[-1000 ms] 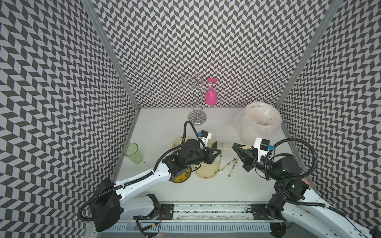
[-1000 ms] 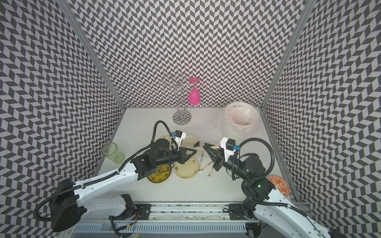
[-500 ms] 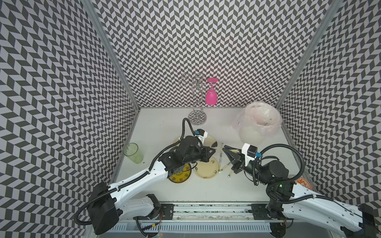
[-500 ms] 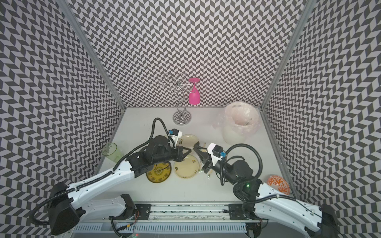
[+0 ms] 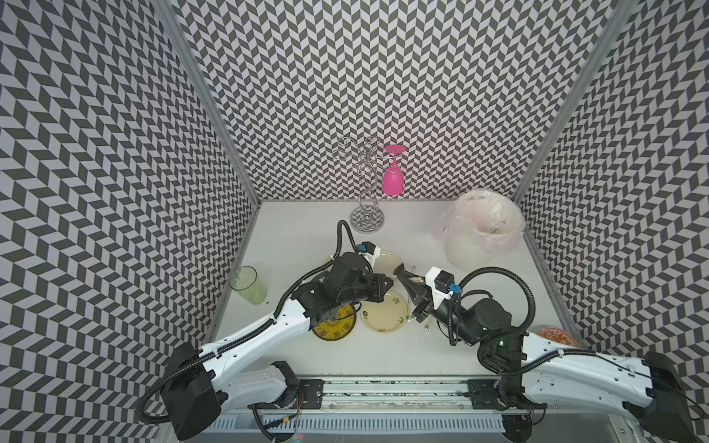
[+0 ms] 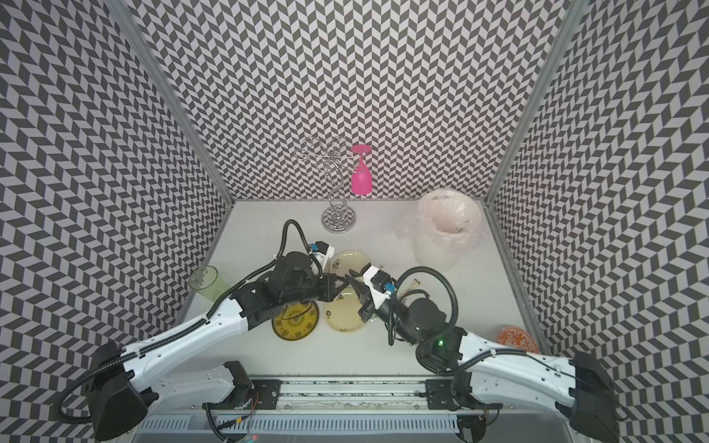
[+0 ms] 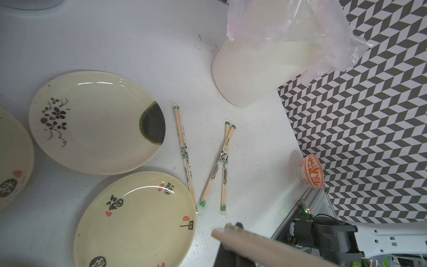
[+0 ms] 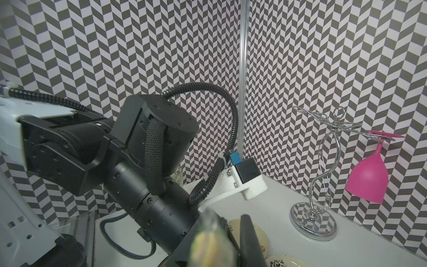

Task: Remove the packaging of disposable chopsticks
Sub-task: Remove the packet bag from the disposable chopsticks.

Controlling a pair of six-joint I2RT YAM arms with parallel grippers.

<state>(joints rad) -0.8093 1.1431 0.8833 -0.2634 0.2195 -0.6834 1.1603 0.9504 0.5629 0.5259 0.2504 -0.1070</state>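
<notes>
Bright, even light falls from above, and shadows on the white table [image 5: 299, 237] are soft. In both top views the walls [image 5: 115, 191] lean out toward 10 and 2 o'clock. White shiny spots sit on a plate [image 7: 92, 138]. Close to the wrist cameras, the disposable chopsticks [image 7: 265, 245] and the packaging [image 8: 208, 242] look fuzzy.

Wrapped chopsticks [image 8: 208, 242] showed as blur in right wrist view, cut at the edge. Yellow plate [image 5: 337, 328] lay half hidden under left arm [image 5: 268, 330].
</notes>
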